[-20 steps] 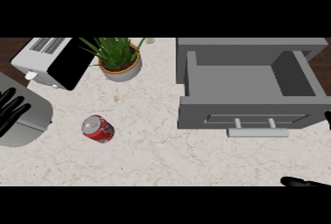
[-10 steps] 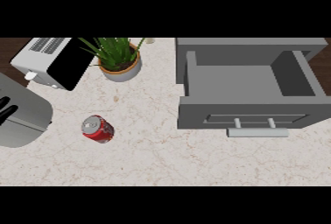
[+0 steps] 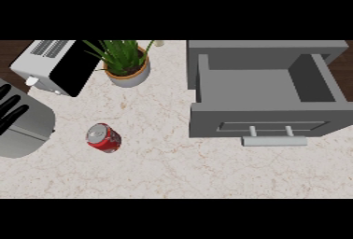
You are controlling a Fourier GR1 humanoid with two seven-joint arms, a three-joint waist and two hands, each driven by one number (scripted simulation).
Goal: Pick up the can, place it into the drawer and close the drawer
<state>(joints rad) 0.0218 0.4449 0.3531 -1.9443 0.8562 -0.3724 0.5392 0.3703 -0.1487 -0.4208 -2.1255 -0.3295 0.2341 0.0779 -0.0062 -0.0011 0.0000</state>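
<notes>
on the speckled marble worktop, red soda can untouched; right hand gone from view, left fingers straight, resting.

Red cylindrical metal can with silver top stands upright on the pale marbled tabletop, well left of the drawer. Grey box-shaped drawer stands pulled open, inside bare, front panel with pale bar handle facing the near edge.
</notes>
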